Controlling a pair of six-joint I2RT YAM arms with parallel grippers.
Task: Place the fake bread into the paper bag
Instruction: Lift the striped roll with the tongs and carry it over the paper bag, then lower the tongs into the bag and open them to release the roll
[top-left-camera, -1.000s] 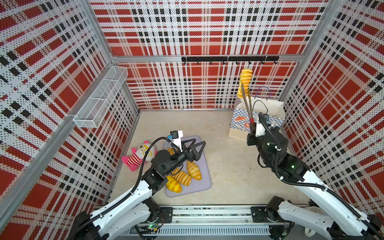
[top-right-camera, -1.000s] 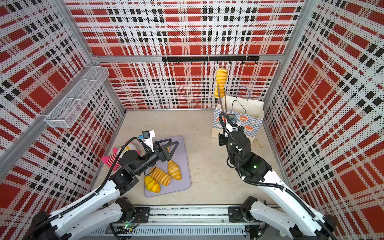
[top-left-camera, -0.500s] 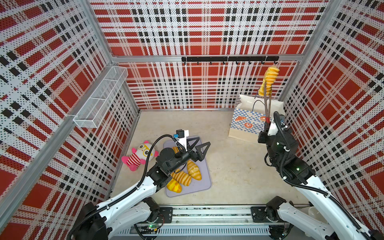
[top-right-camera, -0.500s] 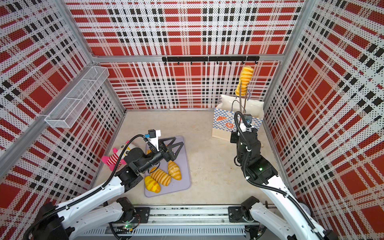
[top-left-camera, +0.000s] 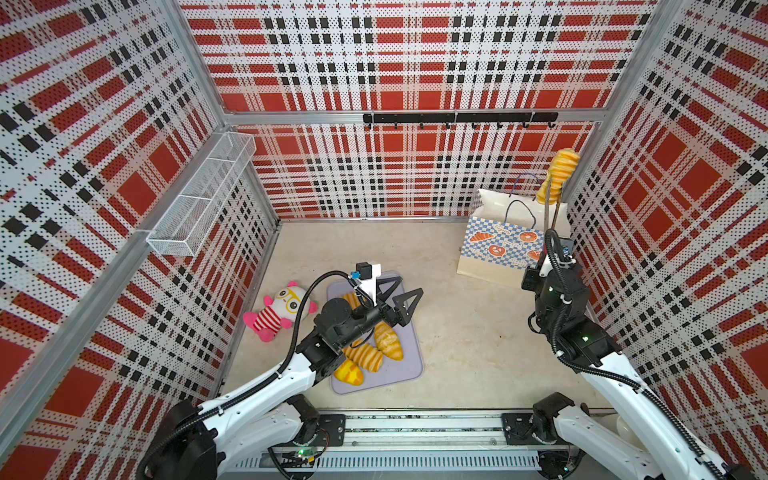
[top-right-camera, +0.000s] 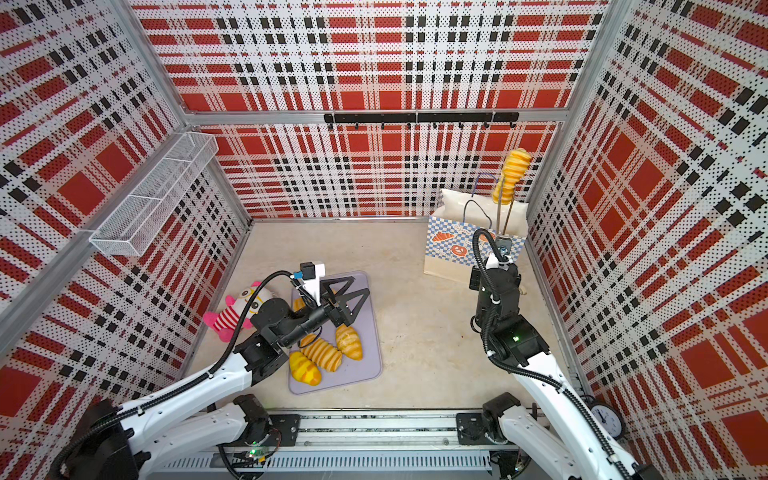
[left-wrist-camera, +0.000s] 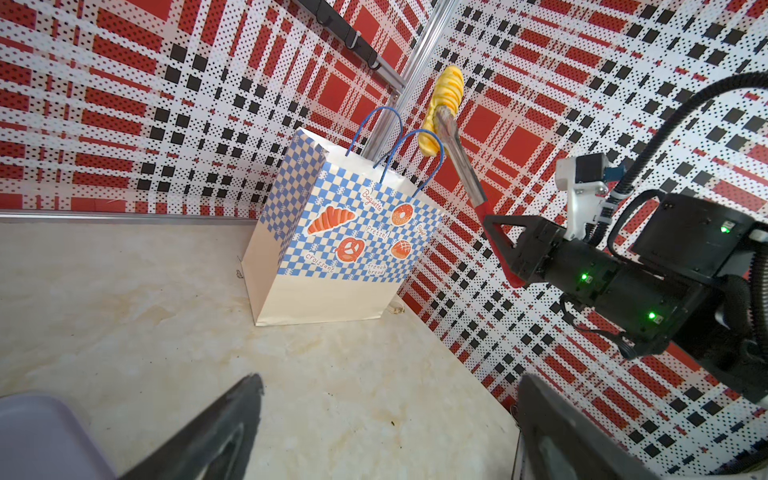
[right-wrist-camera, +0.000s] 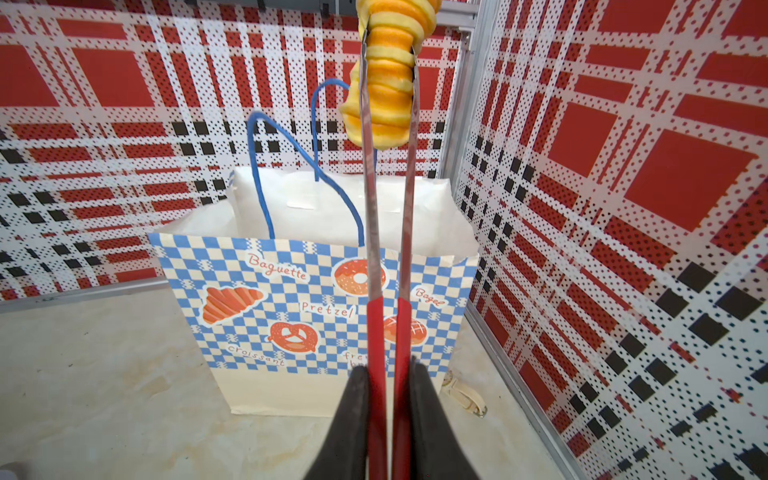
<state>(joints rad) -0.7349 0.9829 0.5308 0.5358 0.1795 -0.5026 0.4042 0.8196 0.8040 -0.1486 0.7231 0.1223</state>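
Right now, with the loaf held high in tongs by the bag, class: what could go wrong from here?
1. The ridged loaf is pinched only between the thin tongs that the right end effector holds, high above the paper bag; it may slip and land outside.
2. The upright cord handles cross the bag's mouth and could snag loaf or tongs, perhaps tipping the bag.
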